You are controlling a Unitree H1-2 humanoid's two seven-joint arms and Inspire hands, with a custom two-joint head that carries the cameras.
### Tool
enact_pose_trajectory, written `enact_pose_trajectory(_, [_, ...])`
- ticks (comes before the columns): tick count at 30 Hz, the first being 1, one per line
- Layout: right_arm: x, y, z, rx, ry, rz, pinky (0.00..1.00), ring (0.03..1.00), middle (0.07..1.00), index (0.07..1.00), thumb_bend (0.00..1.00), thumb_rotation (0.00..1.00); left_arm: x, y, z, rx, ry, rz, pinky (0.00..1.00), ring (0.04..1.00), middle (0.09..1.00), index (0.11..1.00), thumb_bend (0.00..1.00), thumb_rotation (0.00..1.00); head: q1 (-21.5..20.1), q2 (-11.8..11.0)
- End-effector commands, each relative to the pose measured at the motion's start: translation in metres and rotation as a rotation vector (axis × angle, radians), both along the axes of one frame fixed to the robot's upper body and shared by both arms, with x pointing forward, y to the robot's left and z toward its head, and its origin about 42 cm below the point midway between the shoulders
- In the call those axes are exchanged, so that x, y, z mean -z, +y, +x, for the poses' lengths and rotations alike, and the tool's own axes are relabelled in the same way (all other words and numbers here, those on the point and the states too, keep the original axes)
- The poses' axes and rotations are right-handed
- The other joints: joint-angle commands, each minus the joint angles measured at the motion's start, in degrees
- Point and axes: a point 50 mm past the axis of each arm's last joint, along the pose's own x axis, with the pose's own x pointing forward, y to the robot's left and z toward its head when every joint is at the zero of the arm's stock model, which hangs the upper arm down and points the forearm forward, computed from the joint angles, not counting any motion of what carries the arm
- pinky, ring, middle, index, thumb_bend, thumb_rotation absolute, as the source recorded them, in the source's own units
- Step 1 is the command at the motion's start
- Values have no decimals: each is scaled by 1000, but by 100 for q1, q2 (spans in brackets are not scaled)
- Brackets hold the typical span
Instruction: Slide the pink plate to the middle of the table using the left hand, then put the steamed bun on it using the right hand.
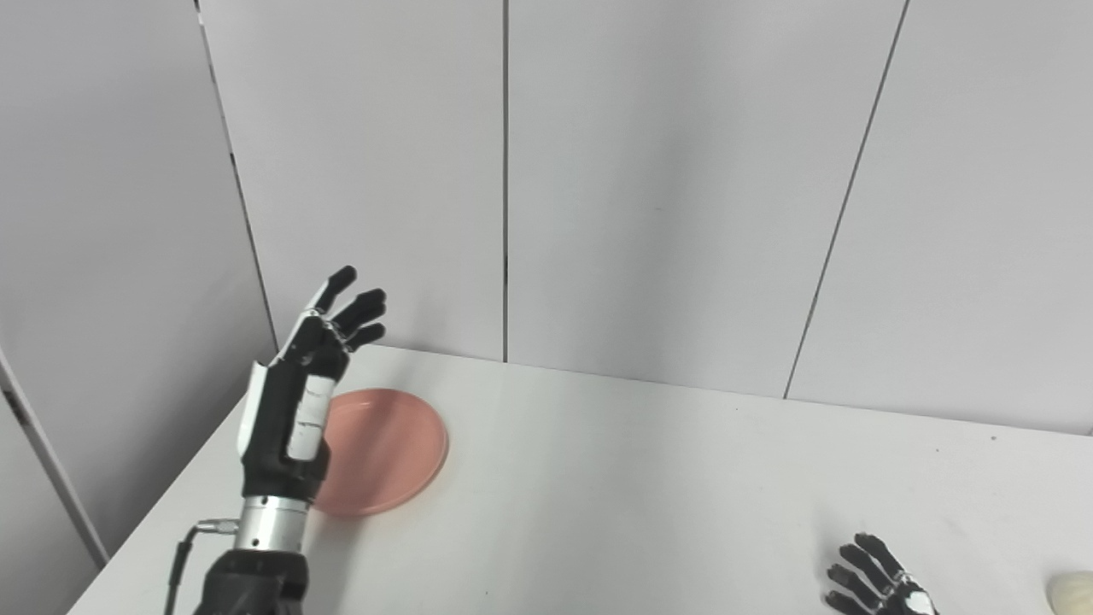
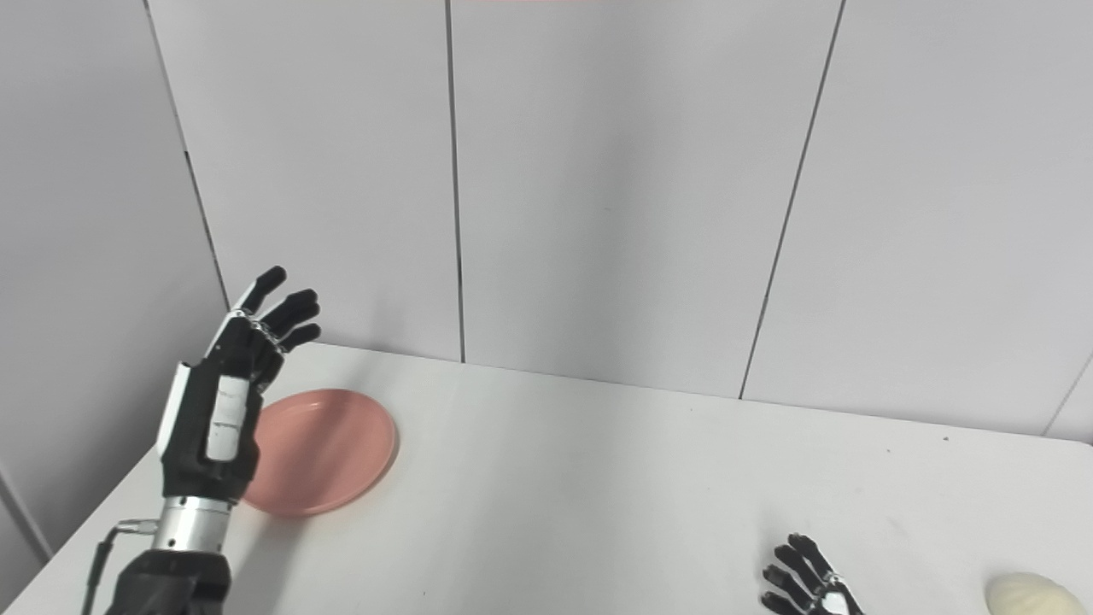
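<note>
A plain pink plate [image 2: 329,451], one even salmon shade with no pattern, sits on a white table [image 2: 598,478] whose surface carries a few tiny dark specks. The left hand [image 1: 295,401] is mostly black, with white panels along its back and side, a white strip near the thumb, and black fingertips; its wrist is a shiny silver metal band, and the forearm below is black with a thin black cable. The right hand [image 2: 807,581] is black with small white patches. The bun [image 2: 1029,594] is pale cream, almost white. The wall [image 2: 598,171] behind is light grey, divided by thin dark lines.
</note>
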Motion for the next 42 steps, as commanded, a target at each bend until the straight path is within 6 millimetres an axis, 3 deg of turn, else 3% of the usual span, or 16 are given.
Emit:
enact_pose_trajectory(1, [6, 5, -5, -4, 26, 16, 770, 808, 845, 847, 749, 982, -25, 11, 11, -8, -77, 28, 751, 830, 814, 842, 943, 866, -5, 1])
enact_pose_trajectory(5, [5, 5, -5, -5, 23, 21, 773, 809, 844, 848, 732, 984, -32, 32, 26, -32, -54, 45, 765, 839, 818, 835, 966, 862, -1, 2])
enact_pose_trajectory(13, [1, 7, -8, -7, 26, 26, 789, 821, 856, 861, 696, 992, -30, 68, 54, -53, -30, -4, 791, 831, 815, 798, 919, 843, 4, 42])
enact_pose_trajectory(23, [-2, 8, -11, -5, 30, 24, 801, 833, 866, 869, 658, 1000, 5, 109, 90, -132, 135, -91, 803, 860, 818, 808, 912, 879, -12, 126])
enact_pose_trajectory(28, [-5, 9, -13, -3, 28, 22, 797, 833, 863, 867, 643, 1000, 24, 121, 103, -165, 228, -163, 756, 830, 801, 804, 931, 874, -26, 175])
enact_pose_trajectory(42, [-9, 11, -16, -15, 33, 11, 809, 828, 868, 912, 660, 1000, 60, 131, 119, -168, 395, -260, 825, 849, 830, 766, 920, 828, -74, 291])
